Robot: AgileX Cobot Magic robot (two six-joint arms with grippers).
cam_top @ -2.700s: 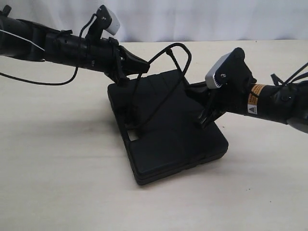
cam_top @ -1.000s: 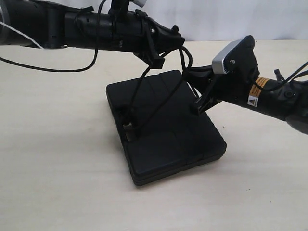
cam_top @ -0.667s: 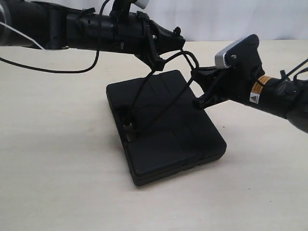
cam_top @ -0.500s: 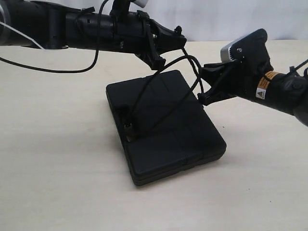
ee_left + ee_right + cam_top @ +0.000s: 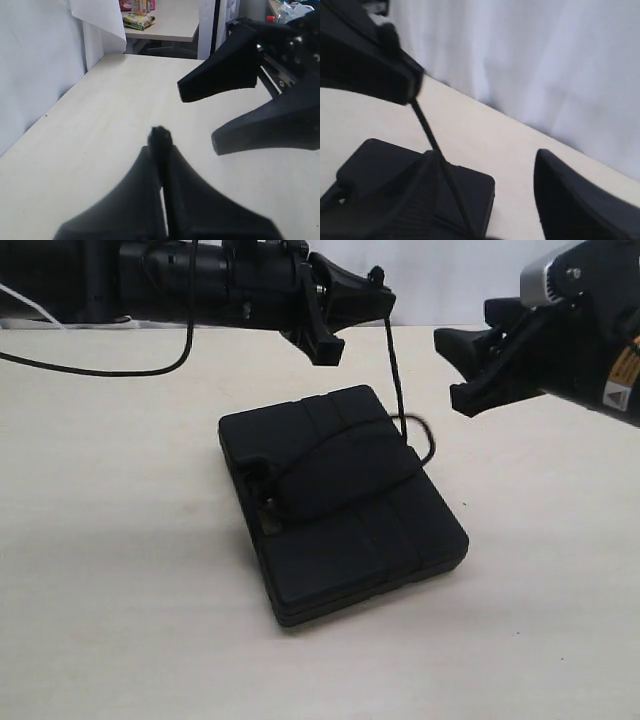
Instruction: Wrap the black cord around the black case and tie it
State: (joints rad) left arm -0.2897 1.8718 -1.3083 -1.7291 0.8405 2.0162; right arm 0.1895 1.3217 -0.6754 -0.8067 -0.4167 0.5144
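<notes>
Pinching: left end effector [image 5: 378, 308] is closed on the black cord [image 5: 393, 380], raised above the far side of the black case [image 5: 370, 540]. Left wrist view shows its fingers pressed together with a cord stub poking out at the tip.
Other arm: right end effector [image 5: 462, 370] has its jaws spread with nothing between them. It hangs in the air to the right of the case, near the cord but apart from it.
Case: lies flat on the worktop [image 5: 120, 570], mid-scene, below and between the two arms.
Cord path: starts around the handle slot [image 5: 262, 502] and arcs over the lid to the far right edge. From there it runs taut, almost straight up, to the left pinch. A small slack curl sits just beside that edge.
Step (judged): a loop of two strands lies over the lid and no knot is visible, so wrapping is only partly done.
Risk, slip: the cord is thin and held near its end, so more pull could draw it out of the pinch and drop the wrap.
Risk, case shift: upward tension at one edge could tip or drag the case.
Risk, loop: the arc sits near a rounded corner, so a sideways pull could slide it off the lid.
Risk, regrasp: the right jaws could close beside the thin cord and miss it.
</notes>
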